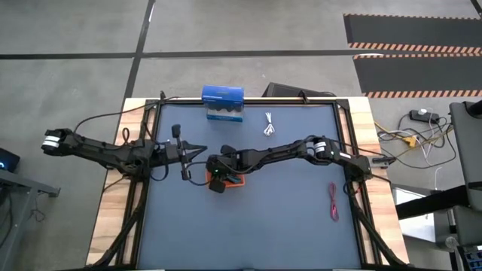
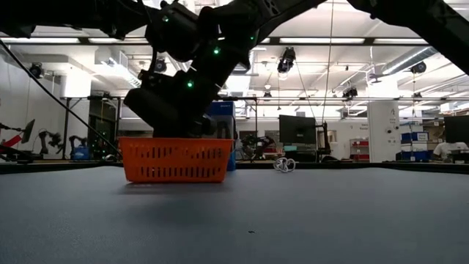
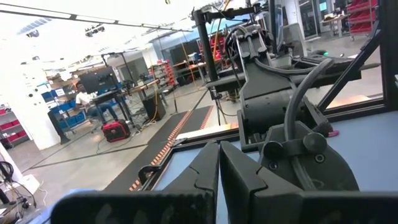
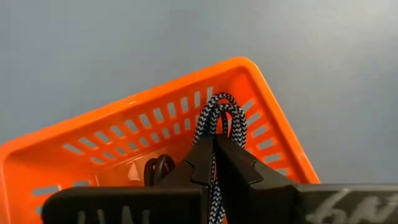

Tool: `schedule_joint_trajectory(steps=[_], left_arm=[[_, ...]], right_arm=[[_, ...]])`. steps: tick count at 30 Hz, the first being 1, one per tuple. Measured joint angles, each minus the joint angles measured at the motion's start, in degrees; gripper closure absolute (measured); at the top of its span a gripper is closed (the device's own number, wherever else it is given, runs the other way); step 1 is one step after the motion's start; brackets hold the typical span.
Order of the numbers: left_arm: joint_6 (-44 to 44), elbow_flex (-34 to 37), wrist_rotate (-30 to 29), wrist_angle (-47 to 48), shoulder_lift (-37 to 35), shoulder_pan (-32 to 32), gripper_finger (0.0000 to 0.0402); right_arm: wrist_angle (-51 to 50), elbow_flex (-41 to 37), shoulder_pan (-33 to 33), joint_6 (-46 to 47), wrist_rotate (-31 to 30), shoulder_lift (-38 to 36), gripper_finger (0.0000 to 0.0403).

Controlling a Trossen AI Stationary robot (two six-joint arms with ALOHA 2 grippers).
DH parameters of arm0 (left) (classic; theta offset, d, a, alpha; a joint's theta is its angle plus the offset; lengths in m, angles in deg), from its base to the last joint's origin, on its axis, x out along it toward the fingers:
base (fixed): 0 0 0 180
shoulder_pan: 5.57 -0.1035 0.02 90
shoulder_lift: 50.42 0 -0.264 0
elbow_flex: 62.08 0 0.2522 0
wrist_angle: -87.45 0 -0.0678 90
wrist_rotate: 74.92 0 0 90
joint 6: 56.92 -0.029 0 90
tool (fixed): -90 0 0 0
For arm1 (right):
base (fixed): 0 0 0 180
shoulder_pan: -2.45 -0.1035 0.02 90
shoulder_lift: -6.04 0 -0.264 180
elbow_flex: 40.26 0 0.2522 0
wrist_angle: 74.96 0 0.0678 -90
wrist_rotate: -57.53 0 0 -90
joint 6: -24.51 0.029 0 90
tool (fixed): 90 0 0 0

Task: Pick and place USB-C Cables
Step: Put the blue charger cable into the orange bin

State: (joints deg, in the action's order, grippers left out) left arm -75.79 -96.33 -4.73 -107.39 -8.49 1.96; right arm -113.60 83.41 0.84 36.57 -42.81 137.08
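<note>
Inside orange tray [image 4: 267,112], black cable [image 4: 158,169], braided cable [image 4: 219,118]

the whole table [image 1: 248,226] is seen from straight overhead. a level view is taken from the tabletop toward the far room. the orange tray [image 4: 261,93] is looked into closely from the right wrist and shared with the level view [image 2: 174,160].

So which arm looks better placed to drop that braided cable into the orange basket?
The right arm. Its claw is already shut on the braided cable, directly over the orange basket. The left claw is shut, holding nothing, beside the basket.
</note>
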Motion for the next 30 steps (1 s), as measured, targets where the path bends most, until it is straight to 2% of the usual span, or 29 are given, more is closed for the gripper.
schedule_joint_trajectory(steps=[9, 22, 30], left_arm=[[0.07, -0.04, 0.01, -0.17, 0.05, 0.0, 0.0402], [0.24, 0.07, 0.0, 0.01, -0.03, 0.0, 0.0402], [0.24, -0.02, 0.0, -0.04, 0.14, 0.0, 0.0402]], right_arm=[[-0.52, -0.05, -0.25, -0.04, -0.14, -1.94, 0.0394], [-9.83, 4.49, -1.37, -0.04, -0.16, -2.45, 0.0394], [-11.18, 5.83, -1.87, -0.07, -0.16, -2.47, 0.0394]])
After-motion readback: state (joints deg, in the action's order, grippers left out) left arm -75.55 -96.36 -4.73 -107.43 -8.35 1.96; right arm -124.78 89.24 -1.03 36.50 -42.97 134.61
